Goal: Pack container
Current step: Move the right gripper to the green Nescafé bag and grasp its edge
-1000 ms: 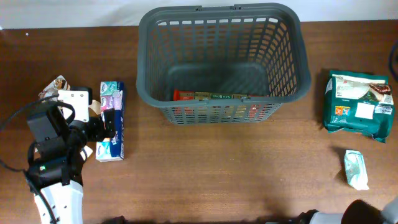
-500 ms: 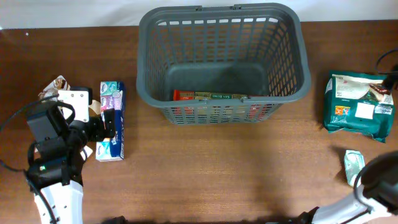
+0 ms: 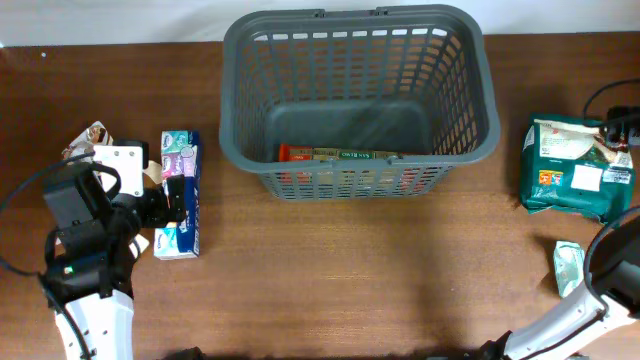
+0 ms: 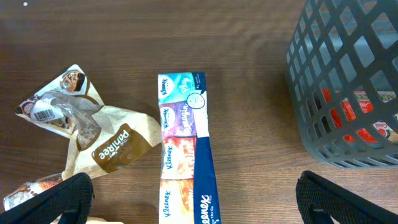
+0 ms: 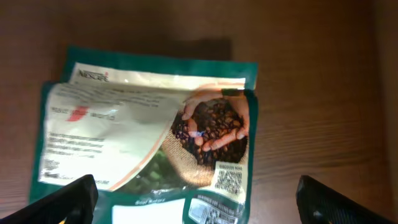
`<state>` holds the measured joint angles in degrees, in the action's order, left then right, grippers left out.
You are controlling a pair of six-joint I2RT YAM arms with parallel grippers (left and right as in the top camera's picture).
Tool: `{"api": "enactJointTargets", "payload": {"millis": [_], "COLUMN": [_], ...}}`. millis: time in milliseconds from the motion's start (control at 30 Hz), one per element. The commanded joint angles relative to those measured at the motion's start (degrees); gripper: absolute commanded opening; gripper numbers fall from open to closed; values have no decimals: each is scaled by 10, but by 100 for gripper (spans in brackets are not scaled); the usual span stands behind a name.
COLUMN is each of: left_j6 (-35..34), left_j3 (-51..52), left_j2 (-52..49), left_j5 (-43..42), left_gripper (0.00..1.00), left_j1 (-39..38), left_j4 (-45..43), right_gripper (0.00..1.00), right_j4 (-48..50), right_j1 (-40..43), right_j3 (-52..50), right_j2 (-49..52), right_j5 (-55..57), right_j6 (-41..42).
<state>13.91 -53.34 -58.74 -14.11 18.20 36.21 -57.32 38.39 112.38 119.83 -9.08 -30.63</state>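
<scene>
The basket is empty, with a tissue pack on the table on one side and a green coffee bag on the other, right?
Not quite: the basket is not empty. The overhead view shows a red and green packet lying inside along its near wall. The tissue pack and green coffee bag do flank it.

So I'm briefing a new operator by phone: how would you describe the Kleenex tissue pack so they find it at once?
From the large dark grey basket at the middle of the table, look left across the wood. The Kleenex tissue pack lies flat there, long and narrow. Unlike the crumpled beige wrapper beside it, it is straight-edged, with teal, purple and red panels.
</scene>
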Motion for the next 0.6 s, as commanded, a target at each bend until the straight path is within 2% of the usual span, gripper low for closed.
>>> {"api": "enactJointTargets", "payload": {"millis": [0, 267, 567], "left_j6": [-5, -5, -10], "left_j3": [0, 0, 0], "left_j2": [-2, -6, -30], "left_j5": [0, 0, -1], "left_gripper": [99, 99, 99], "left_j1": [3, 3, 3], "left_j4": [0, 0, 0], "right_gripper": [99, 99, 99], "right_j4": [1, 9, 23], "right_j1": [14, 39, 61], "right_j3": [0, 0, 0], "right_j2": [46, 116, 152], "right_j5": [7, 12, 18], "right_j6": [-19, 26, 26]}}
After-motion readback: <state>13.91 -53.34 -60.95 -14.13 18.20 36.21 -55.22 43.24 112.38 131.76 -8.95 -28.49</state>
